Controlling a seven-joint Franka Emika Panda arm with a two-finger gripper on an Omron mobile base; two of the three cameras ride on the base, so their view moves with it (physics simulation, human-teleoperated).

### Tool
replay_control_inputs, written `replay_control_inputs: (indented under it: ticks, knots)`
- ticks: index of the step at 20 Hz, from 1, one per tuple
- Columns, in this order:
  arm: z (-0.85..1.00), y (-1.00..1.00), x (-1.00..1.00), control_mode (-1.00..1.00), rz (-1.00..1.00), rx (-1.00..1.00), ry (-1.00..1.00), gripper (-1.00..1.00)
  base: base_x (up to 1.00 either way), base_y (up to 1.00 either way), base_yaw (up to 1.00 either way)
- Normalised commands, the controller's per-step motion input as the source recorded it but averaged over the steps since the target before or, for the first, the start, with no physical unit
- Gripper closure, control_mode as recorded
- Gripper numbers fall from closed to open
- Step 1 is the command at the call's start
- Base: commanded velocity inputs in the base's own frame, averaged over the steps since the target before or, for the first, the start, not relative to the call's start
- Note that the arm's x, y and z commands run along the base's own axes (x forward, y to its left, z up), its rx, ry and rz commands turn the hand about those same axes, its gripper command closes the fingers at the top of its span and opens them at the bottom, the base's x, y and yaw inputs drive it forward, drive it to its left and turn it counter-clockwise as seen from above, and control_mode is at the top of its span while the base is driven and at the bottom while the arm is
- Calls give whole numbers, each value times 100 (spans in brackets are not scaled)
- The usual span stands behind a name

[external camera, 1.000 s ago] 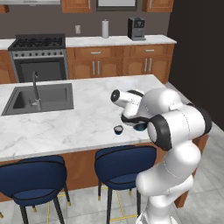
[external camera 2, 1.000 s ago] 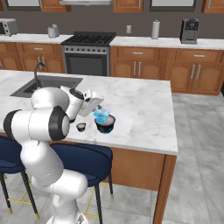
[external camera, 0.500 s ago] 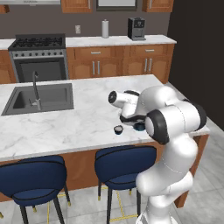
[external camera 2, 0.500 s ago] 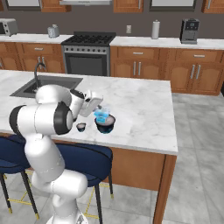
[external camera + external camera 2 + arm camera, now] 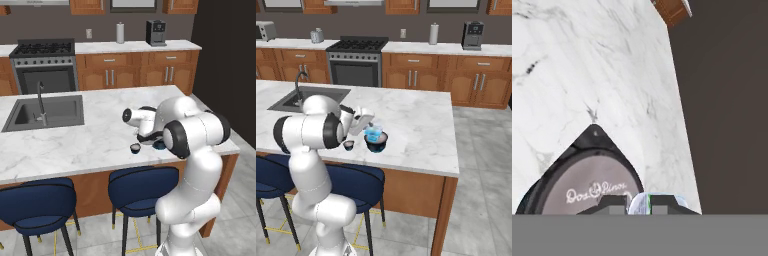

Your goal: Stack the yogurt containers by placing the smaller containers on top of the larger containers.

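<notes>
Right base view, frame centre: our gripper (image 5: 372, 128) is clamped on the light-blue cup (image 5: 374, 134), directly above the dark tub (image 5: 376, 143).

Island (image 5: 416, 130): middle of the room, stools along its near edge.
Sink (image 5: 45, 112): set in the island, at 9 o'clock from the tubs.
Large tub (image 5: 376, 142): on the island near its front edge.
Blue cup (image 5: 374, 133): over the large tub, between the finger tips (image 5: 614, 202).
Tiny cup (image 5: 349, 145): on the island just beside the large tub, at 9 o'clock.
Stove (image 5: 354, 60): back counter, at 12 o'clock from the sink.
Coffee machine (image 5: 472, 35): back counter, at 3 o'clock from the paper roll (image 5: 433, 34).
</notes>
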Motion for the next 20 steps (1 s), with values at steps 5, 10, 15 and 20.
replay_control_inputs:
  ticks: [5, 10, 15, 20]
  knots:
    - [-10, 0, 18, -100, 0, 0, 0, 100, 0, 0, 0]
    - [-7, 0, 17, -100, 0, 0, 0, 100, 0, 0, 0]
    - [-10, 0, 11, -100, 0, 0, 0, 100, 0, 0, 0]
    - [-2, 0, 0, -100, 0, 0, 0, 100, 0, 0, 0]
